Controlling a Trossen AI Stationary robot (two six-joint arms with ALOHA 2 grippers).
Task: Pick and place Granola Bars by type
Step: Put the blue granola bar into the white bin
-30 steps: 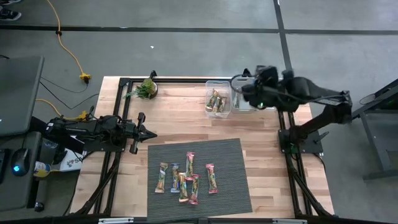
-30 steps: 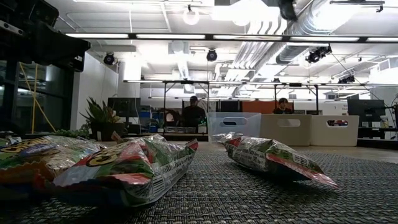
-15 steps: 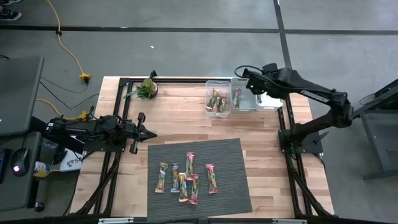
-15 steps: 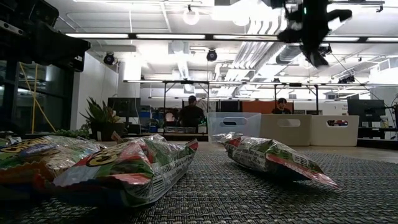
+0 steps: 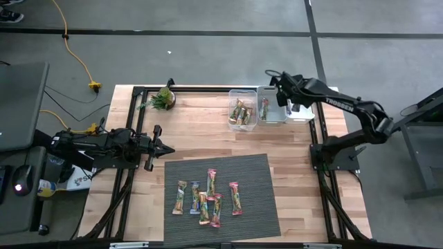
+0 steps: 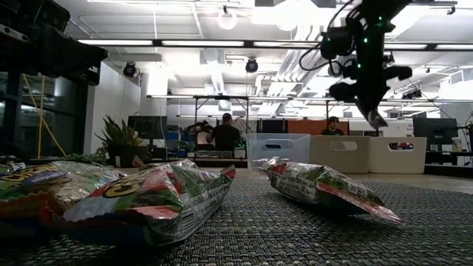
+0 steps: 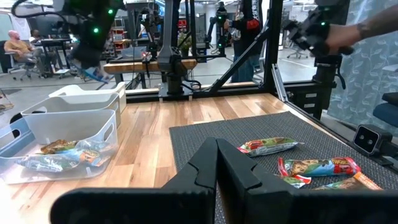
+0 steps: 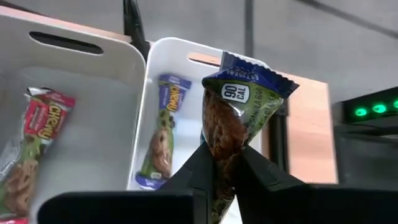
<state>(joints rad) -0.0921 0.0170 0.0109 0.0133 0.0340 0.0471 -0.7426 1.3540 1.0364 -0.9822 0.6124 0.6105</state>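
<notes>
Over the bins now, right end effector [image 8: 225, 163]

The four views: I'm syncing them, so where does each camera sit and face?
High: overhead, straight down; both arms, mat, bins.
Low: mat level, facing the room; right gripper hangs above.
Left wrist: on left gripper, shut, facing bars.
Right wrist: over the bins, right gripper shut on blue bar.
Shared: bins, bars.

High view overhead, straight down; low view mat-level [image 6: 295, 229], close; both share mat [image 5: 221, 197].
</notes>
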